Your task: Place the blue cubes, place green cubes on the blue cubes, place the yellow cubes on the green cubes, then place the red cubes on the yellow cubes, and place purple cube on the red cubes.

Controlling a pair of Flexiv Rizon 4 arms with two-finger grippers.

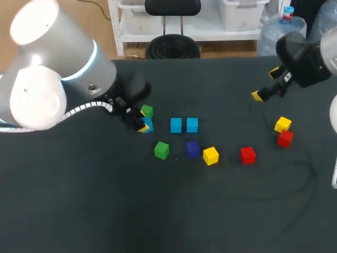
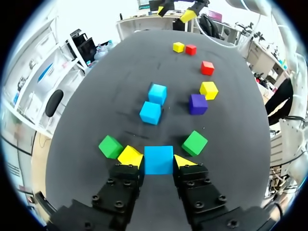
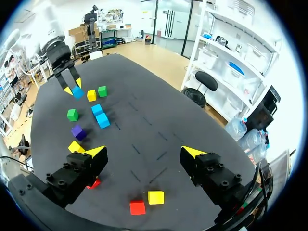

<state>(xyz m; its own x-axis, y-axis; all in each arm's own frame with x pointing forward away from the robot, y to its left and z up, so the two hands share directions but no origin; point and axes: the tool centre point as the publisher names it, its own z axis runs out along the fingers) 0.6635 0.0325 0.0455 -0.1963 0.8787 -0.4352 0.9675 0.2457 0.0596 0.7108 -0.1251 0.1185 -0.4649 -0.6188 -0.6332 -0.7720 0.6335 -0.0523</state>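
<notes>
Blue cube [image 2: 159, 160]: gripped by left fingers [image 2: 130, 155], near blue pair [image 1: 176, 125] resting on surface [image 1: 105, 200]. Right fingers [image 3: 96, 152] spread, empty. Nothing stacked yet: your green cubes [image 1: 161, 150], yellow cubes [image 1: 210, 156], red cubes [image 1: 247, 155], purple cube [image 1: 192, 148] lie loose around blue pair.

- The head view looks down from high behind the robot onto the table [image 1: 105, 211]. The left arm [image 1: 52, 79] enters at 9 o'clock and the right arm [image 1: 310, 58] at 2 o'clock.
- The left wrist view sits low and close behind the left gripper [image 2: 159, 161], which is clamped on a blue cube [image 2: 159, 160], and faces across the table.
- The right wrist view hangs higher behind the wide-spread right gripper [image 3: 144, 151], facing roughly the opposite way.
- All three views share the purple cube [image 1: 192, 148]. Each wrist view shows the other gripper far off, near 12 o'clock in the left wrist view and 10 o'clock in the right.
</notes>
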